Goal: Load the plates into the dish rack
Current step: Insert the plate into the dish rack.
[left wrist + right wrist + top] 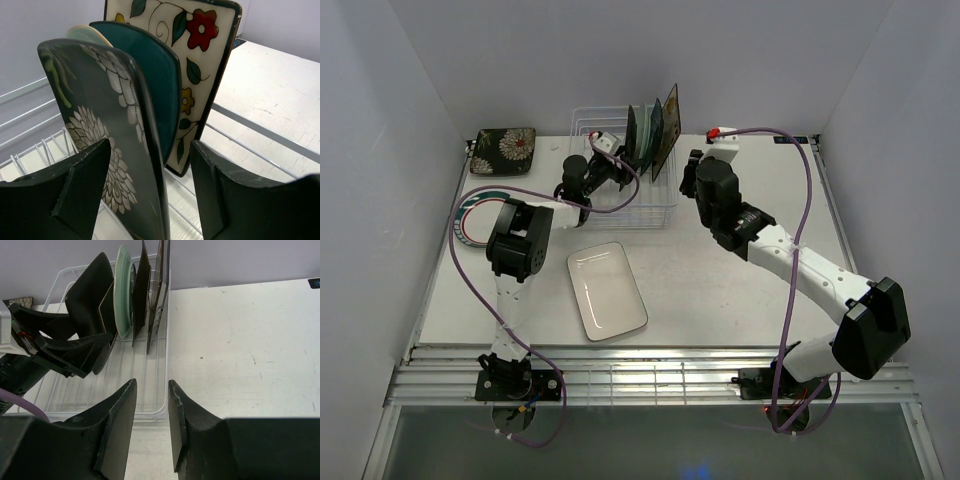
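The white wire dish rack (pixel 582 122) stands at the back of the table with several plates upright in it. In the left wrist view a dark floral plate (pixel 100 110) stands nearest, then a mint-green one (pixel 82 32), a teal one (pixel 155 70) and a cream floral one (pixel 200 45). My left gripper (pixel 150 150) is open and straddles the dark floral plate's edge, with a gap at the right finger. My right gripper (pixel 152 385) hovers just right of the rack's near corner (pixel 165 412), jaws slightly apart and empty. A white rectangular plate (pixel 607 290) lies flat on the table.
A second dark floral plate (pixel 506 148) lies at the back left corner. A round white green-rimmed plate (pixel 470 215) lies at the left edge, partly under my left arm. White walls close in the table on three sides. Bare table (pixel 240 340) stretches right of the rack.
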`<state>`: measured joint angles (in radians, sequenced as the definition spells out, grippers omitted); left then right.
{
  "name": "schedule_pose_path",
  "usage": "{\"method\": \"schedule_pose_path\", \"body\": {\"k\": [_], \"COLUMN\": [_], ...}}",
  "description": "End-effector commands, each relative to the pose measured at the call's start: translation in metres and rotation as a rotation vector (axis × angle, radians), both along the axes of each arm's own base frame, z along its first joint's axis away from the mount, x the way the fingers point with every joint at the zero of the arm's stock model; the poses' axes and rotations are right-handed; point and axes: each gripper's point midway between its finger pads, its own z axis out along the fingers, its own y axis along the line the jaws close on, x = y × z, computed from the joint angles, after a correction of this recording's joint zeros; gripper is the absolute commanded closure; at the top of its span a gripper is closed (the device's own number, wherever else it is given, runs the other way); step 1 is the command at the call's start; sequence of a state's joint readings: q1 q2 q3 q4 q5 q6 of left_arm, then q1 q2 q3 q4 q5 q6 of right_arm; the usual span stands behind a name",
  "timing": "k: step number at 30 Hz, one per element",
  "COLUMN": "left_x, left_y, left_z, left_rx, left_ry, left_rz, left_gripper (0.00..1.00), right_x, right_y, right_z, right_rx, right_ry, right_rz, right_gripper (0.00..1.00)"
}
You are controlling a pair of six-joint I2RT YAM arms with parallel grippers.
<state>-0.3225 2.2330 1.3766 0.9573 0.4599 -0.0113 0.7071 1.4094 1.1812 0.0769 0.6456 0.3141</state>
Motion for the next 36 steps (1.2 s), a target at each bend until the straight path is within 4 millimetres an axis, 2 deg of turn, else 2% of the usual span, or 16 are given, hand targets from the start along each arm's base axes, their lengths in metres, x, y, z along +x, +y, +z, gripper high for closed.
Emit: {"method": "schedule_pose_path", "body": {"k": [1, 9, 17, 29, 33, 34, 36], "left_x": [0.002, 0.01, 0.01, 0.01, 0.012, 0.012, 0.011], "left_y": [0.002, 0.004, 0.004, 0.007, 0.007, 0.006, 0.006], "left_z": [0.037, 0.062, 0.083, 0.103, 0.112, 0.112, 0.112], "left_rx": [-0.02, -0.059, -0.052, -0.05, -0.047, -0.043, -0.036], "left_ry": [-0.034, -0.036, -0.061, -0.095, -0.114, -0.111, -0.116], "left_rz": [-0.001, 0.004, -0.002, 0.012, 0.012, 0.011, 0.006], "left_gripper": [0.25, 0.28, 0.46, 0.47, 0.62, 0.71, 0.8], "right_x": [-0.003, -0.005, -0.007, -0.008, -0.01, -0.01, -0.011], "right_y": [-0.004, -0.009, -0.014, -0.016, -0.019, -0.02, -0.022], "right_z": [0.02, 0.016, 0.011, 0.005, 0.004, 0.004, 0.004], "right_rx": [0.055, 0.054, 0.057, 0.057, 0.058, 0.058, 0.058], "right_ry": [-0.047, -0.041, -0.034, -0.024, -0.024, -0.024, -0.026], "right_rz": [-0.005, -0.014, -0.021, -0.022, -0.026, -0.029, -0.033], "right_gripper": [0.62, 0.62, 0.63, 0.63, 0.63, 0.63, 0.63]}}
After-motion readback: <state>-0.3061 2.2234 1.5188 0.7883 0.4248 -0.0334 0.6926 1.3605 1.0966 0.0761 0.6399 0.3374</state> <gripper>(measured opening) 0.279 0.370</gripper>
